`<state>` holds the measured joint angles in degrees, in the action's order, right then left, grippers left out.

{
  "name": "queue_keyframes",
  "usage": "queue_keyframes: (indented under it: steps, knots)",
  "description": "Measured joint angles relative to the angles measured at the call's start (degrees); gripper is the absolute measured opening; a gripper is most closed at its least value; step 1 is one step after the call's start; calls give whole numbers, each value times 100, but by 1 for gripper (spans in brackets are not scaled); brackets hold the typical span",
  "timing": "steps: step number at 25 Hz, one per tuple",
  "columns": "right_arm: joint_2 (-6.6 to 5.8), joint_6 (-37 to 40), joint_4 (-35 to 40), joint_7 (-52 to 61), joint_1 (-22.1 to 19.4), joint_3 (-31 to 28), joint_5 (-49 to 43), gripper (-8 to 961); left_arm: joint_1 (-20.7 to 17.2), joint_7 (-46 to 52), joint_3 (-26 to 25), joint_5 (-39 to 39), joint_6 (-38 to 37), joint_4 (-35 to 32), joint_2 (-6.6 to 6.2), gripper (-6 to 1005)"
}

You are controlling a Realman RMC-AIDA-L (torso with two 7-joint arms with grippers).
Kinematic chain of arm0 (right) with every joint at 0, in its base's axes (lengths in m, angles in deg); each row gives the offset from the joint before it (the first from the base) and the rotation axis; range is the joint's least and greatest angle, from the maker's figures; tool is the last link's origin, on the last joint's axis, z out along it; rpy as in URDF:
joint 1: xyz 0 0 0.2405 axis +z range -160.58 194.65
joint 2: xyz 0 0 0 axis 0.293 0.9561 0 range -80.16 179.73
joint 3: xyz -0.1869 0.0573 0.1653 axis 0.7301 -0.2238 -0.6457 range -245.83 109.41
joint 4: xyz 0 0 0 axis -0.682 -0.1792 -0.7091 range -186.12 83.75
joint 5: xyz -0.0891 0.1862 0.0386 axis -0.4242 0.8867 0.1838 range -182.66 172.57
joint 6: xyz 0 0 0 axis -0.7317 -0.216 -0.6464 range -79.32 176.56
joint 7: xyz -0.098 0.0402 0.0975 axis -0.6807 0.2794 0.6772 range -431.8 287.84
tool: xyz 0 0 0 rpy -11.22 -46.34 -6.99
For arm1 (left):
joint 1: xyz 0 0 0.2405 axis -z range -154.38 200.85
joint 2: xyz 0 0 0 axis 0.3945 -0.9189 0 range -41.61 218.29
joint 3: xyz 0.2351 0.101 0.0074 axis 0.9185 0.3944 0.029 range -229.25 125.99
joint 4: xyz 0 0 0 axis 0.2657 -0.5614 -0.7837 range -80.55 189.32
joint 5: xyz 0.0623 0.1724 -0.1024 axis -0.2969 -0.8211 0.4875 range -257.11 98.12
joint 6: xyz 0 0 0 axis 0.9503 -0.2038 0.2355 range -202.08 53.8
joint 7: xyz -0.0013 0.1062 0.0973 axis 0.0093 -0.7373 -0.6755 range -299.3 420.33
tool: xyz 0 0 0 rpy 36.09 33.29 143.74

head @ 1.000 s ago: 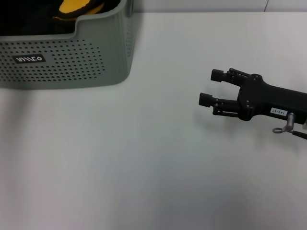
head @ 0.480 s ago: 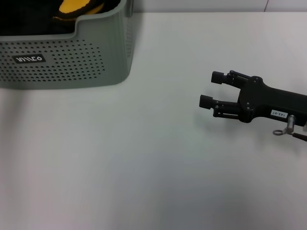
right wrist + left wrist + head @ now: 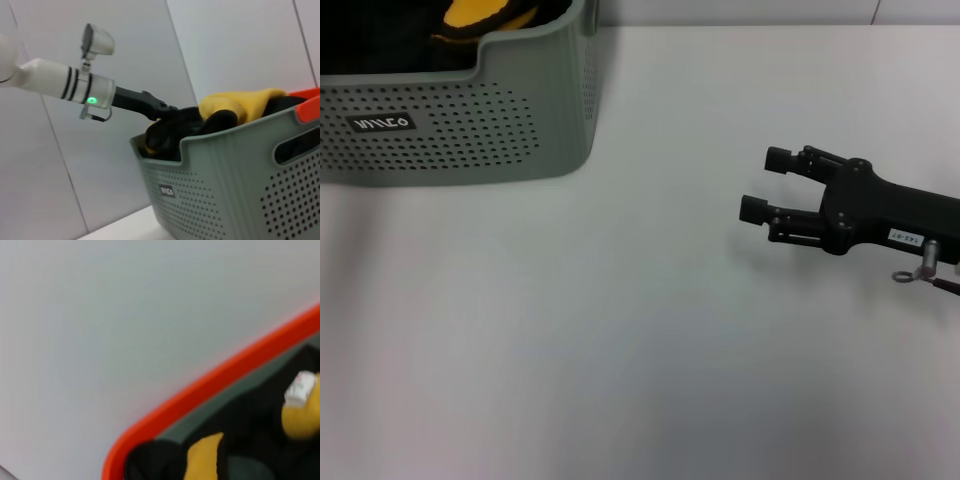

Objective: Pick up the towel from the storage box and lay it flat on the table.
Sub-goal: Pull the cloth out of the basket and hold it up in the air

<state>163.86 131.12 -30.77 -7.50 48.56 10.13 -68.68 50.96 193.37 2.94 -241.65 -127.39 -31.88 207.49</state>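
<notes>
The storage box, pale grey-green with dotted walls and a black label, stands at the table's far left. A dark towel is heaped inside it beside a yellow cloth. In the right wrist view my left gripper reaches down from above into the dark towel, its tip buried in the folds. The left wrist view shows dark cloth and yellow cloth close up. My right gripper is open and empty, hovering low over the table on the right, pointing left.
An orange rim runs along the box's far side and also shows in the right wrist view. The yellow cloth peeks over the box wall. A pale panelled wall stands behind the table.
My right gripper has stayed almost in place. The box and its contents look the same in the head view.
</notes>
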Motion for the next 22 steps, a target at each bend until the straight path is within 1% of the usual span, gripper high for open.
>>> queue_keyframes:
  steps: [1, 2, 4, 5, 10, 13, 18, 20, 21, 22]
  knots:
    - [7, 22, -6, -31, -17, -50, 1, 885, -101, 4, 61, 70, -57, -257, 53, 96]
    - [19, 39, -10, -63, -36, -103, 0, 886, -167, 8, 110, 130, -102, -414, 70, 72]
    - [37, 95, -10, -115, -81, -203, 0, 886, -362, 22, 253, 480, -294, -853, 78, 23]
    - [41, 144, -10, -149, -111, -266, 0, 886, -467, 16, 298, 799, -430, -1114, 75, -1]
    - [44, 484, -18, -243, -219, -523, 0, 886, -751, -13, 311, 1599, -651, -1824, 78, -1]
    - [45, 698, -19, -306, -259, -656, 2, 886, -947, -39, 277, 2257, -778, -2294, 74, -1]
    - [44, 902, 15, -377, -365, -766, 6, 885, -988, -40, 213, 2993, -956, -2892, 69, -1]
    - [36, 1012, 18, -444, -371, -829, 8, 885, -883, -1, 26, 3367, -1081, -2955, 58, -1]
    - [33, 1072, 19, -486, -373, -864, 11, 886, -772, 33, -214, 3725, -1176, -2947, 39, -1]
    - [31, 1127, 22, -555, -363, -905, 14, 886, -730, 44, -344, 3949, -1247, -2937, 28, -1]
